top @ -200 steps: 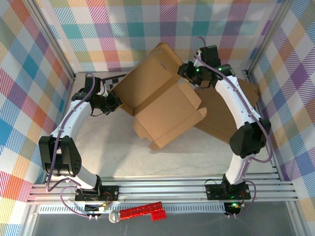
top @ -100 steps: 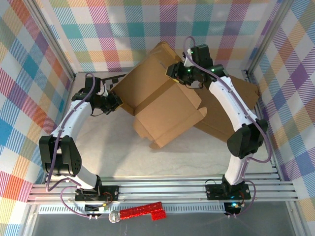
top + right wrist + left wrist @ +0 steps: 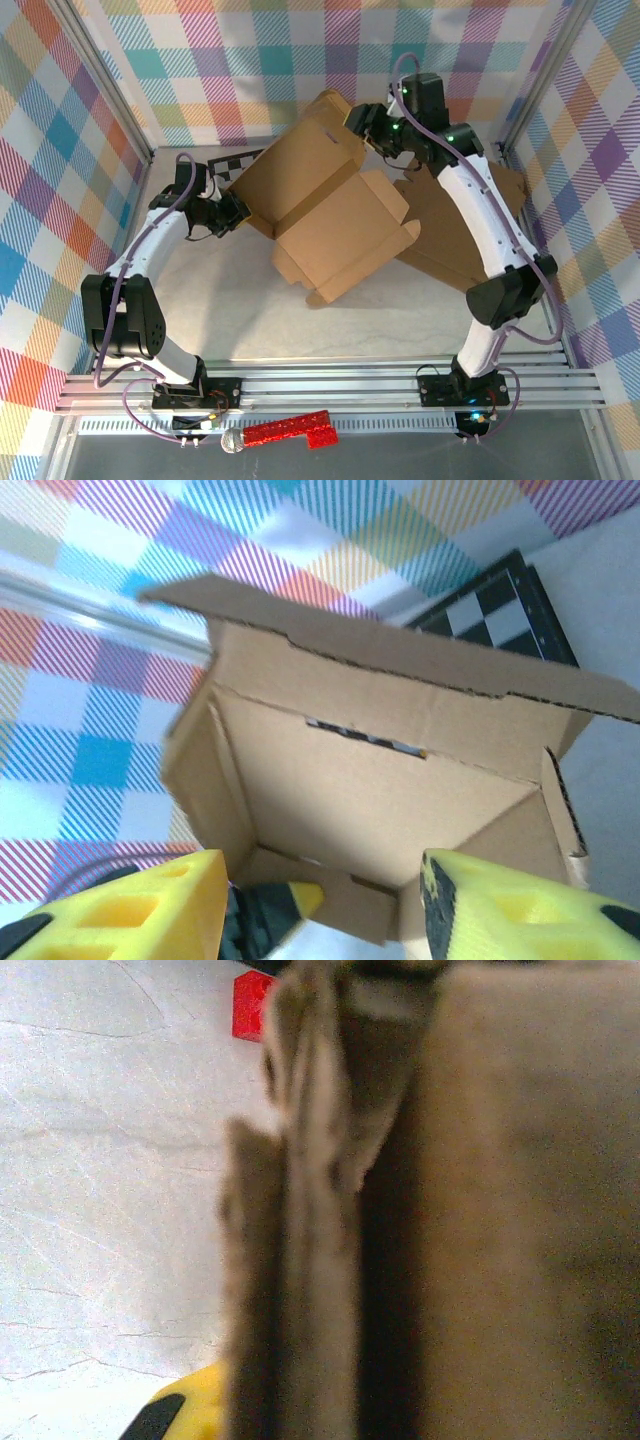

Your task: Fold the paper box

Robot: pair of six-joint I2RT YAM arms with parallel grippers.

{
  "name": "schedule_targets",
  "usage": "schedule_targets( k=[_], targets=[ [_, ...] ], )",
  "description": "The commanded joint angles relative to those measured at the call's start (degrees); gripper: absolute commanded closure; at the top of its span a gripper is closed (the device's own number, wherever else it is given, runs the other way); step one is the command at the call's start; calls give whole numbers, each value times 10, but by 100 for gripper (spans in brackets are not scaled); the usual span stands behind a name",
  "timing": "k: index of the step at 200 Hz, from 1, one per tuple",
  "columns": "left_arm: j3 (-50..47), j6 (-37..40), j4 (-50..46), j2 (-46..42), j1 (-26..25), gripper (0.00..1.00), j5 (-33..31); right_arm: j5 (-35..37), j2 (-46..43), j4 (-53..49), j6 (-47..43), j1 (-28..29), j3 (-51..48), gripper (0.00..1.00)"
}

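Right arm (image 3: pixel 482 212) now farther back; brown paper box (image 3: pixel 345 235) half-folded, flaps open.

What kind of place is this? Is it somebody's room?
Probably a robot test booth, not a home. Plaid walls close it in, a left arm and a right arm are bolted to a metal rail, and a checkerboard lies behind the box.

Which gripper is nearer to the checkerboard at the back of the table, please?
Left. The left gripper sits just in front of the checkerboard, gripping the left edge of the paper box; the right gripper is farther right, at the box's back corner.
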Motion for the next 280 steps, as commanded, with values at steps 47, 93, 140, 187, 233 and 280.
schedule_targets(
  k=[47, 93, 140, 187, 233, 280],
  targets=[
    [3, 12, 17, -14, 1, 100, 49, -54, 57, -12, -64, -46, 193, 56],
    [-2, 3, 30, -11, 1, 100, 51, -32, 59, 13, -13, 17, 180, 81],
    [-6, 5, 32, -10, 1, 100, 53, -19, 117, 25, 22, 47, 238, 94],
    [-15, 6, 32, -18, 1, 100, 54, -8, 158, 30, 21, 45, 264, 94],
    [-11, 7, 31, -21, 1, 100, 57, -41, 178, -12, 17, 42, 272, 95],
    [-6, 3, 38, -16, 1, 100, 65, -61, 145, -58, -14, 39, 240, 95]
  ],
)
